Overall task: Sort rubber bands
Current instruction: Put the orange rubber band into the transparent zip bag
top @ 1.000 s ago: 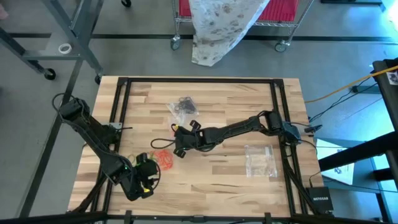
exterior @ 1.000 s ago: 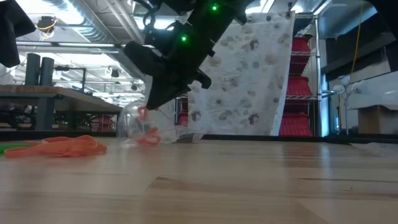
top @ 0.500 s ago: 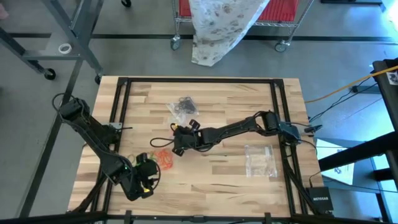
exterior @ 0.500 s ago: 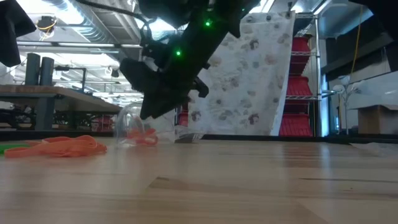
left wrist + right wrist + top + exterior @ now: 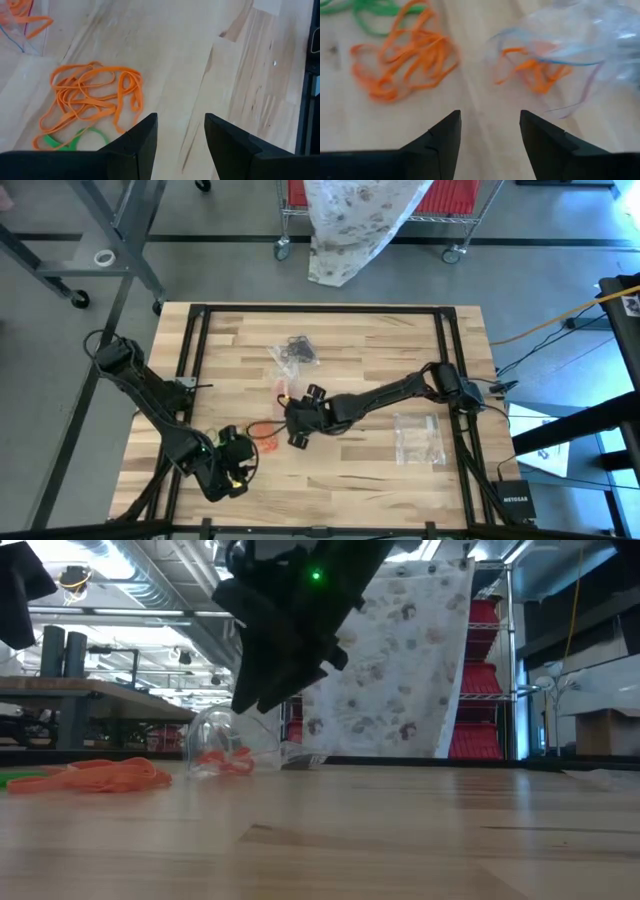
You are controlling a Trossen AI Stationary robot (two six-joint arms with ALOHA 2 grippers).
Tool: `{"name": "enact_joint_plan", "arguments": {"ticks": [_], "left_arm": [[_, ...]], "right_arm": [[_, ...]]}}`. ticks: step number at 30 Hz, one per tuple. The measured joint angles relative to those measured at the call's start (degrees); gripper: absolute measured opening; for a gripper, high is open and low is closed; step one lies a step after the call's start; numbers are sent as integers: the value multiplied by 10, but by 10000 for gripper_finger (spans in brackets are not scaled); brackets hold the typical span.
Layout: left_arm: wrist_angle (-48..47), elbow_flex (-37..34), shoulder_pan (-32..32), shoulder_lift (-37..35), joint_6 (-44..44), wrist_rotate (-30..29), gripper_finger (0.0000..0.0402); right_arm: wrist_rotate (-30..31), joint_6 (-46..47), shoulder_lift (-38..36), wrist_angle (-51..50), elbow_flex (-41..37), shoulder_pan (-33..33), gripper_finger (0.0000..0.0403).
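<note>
A: Risk noted: the right gripper, fingers spread and empty, hangs over the clear bag holding a few orange bands. A low pass could drag the bag's open mouth and spill them.

B: Agreed. The loose orange bands lie on the table just beside that bag, green bands past them. The left gripper, also spread and empty, waits near the same pile.
</note>
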Motion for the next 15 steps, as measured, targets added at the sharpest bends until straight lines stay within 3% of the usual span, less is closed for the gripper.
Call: {"name": "enact_joint_plan", "arguments": {"ticks": [15], "left_arm": [[0,0,-1,0,20,0,155]], "right_arm": [[-15,-26,10,105,0,36,195]]}}
